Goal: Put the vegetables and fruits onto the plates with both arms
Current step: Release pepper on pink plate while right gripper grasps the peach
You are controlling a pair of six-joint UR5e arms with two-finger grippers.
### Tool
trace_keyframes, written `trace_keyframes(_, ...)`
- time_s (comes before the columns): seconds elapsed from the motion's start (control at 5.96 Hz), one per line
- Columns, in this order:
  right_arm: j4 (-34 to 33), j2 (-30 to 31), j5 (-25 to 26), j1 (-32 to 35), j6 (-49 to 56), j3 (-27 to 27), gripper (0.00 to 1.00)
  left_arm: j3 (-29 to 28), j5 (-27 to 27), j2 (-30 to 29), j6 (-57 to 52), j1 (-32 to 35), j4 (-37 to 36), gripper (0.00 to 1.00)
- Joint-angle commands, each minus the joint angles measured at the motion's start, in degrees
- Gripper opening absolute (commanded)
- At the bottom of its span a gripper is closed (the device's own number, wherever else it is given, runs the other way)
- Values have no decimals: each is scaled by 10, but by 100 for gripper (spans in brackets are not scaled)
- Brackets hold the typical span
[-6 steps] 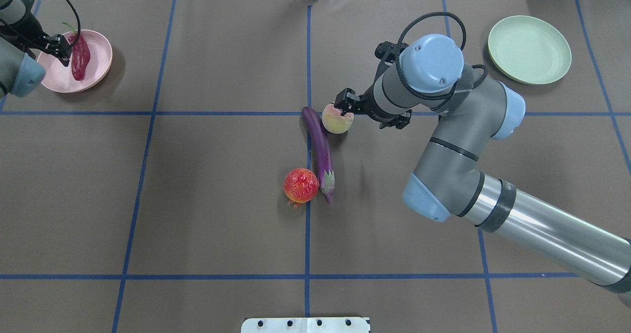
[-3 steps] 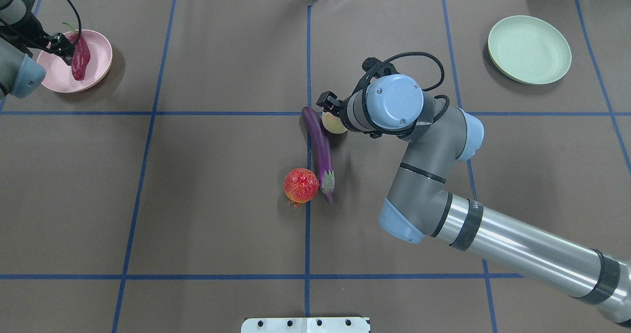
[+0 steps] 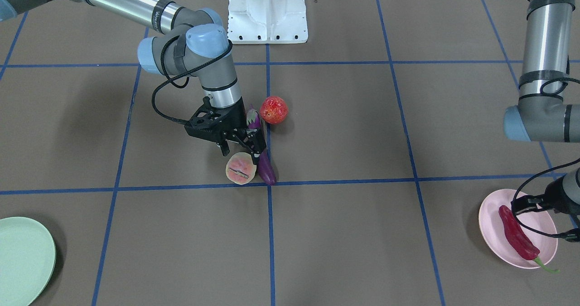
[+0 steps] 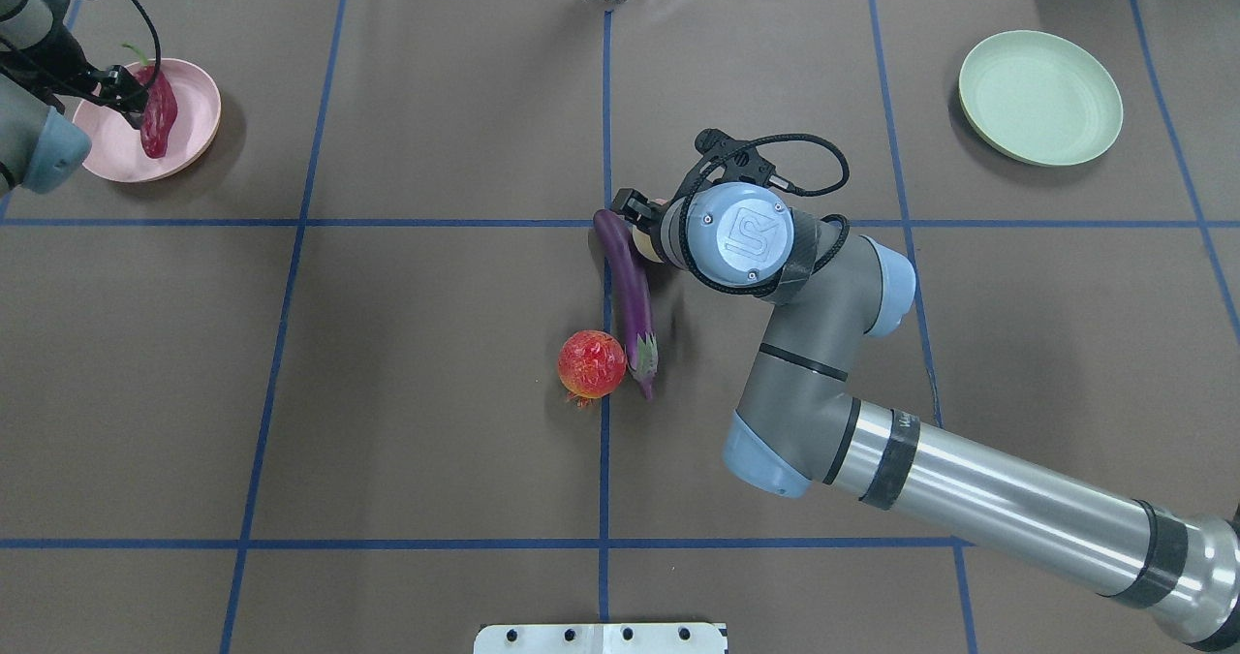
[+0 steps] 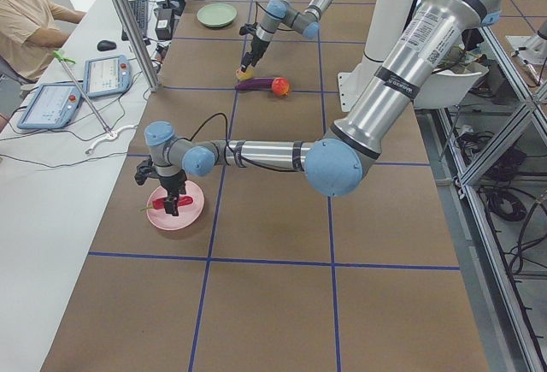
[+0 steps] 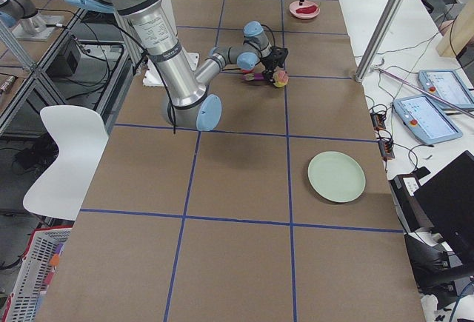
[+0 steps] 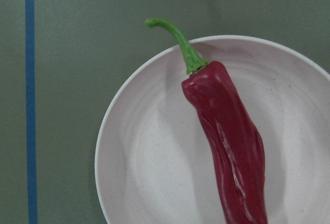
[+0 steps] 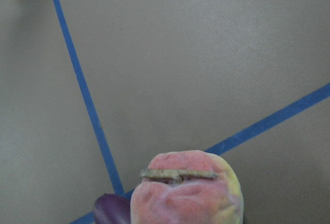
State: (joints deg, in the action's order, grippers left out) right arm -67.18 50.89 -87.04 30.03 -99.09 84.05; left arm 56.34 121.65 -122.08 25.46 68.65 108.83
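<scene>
1. Pinkish-yellow peach half (image 3: 240, 170) sits on the brown table mat near the middle blue line. Its cut face is turned up and away from the robot.
2. The right gripper (image 3: 241, 152) hangs right over it, angled down. Its two fingers are spread and nothing is between them yet. The peach lies just past the fingertips, on the side away from the robot's base; in the right wrist view it fills the bottom centre.
3. The tight spot is the eggplant (image 3: 267, 172). Its blunt end lies against or just beside the peach on the robot's left. Its long axis runs back toward the robot, ending beside the pomegranate (image 3: 273, 109). The finger on that side probably has to slip into the thin gap between peach and eggplant, or it will nudge the eggplant.
4. The mint-green plate (image 4: 1040, 97) is well off to the robot's right and holds nothing, so the right arm is the nearer one for this carry.
5. The chili (image 3: 516, 233) lies flat on the pink plate (image 3: 491, 233), with the left gripper (image 3: 525, 204) above it. Its fingers are apart.
</scene>
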Motion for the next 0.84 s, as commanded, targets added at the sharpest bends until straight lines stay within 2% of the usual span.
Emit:
trace_keyframes(0.0, 2, -5, 9, -1, 5, -18, 100, 1, 0, 0, 0, 0, 0, 99)
trace_keyframes(0.5, 2, -22, 11, 0, 5, -46, 100, 2, -1, 1, 0, 0, 0, 99)
trace_keyframes(0.67, 2, -20, 11, 0, 1, -46, 92, 2, -1, 0, 4, 0, 0, 99)
